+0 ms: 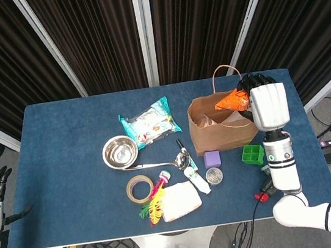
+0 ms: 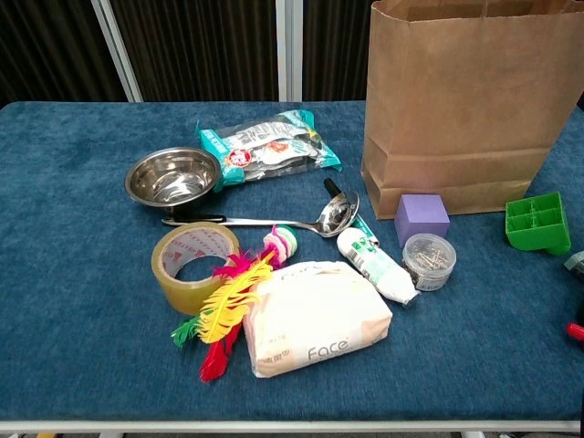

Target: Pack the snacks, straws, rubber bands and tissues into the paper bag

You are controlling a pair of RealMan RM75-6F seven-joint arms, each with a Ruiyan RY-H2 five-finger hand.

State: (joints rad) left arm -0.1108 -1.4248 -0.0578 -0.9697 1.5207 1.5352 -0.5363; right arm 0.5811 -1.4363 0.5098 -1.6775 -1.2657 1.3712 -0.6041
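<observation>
My right hand (image 1: 263, 105) pinches the crinkly orange snack packet (image 1: 232, 98) by its upper end over the open brown paper bag (image 1: 223, 129) near the tabletop's far right corner; it seems light, soft and slippery.

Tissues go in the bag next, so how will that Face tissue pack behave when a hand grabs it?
The tissue pack looks like a soft plastic-wrapped pillow, so it will probably squash and sag rather than stay stiff. Its glossy wrap may be slippery. Feathers of the feather toy lie against its left edge and could drag along.
</observation>
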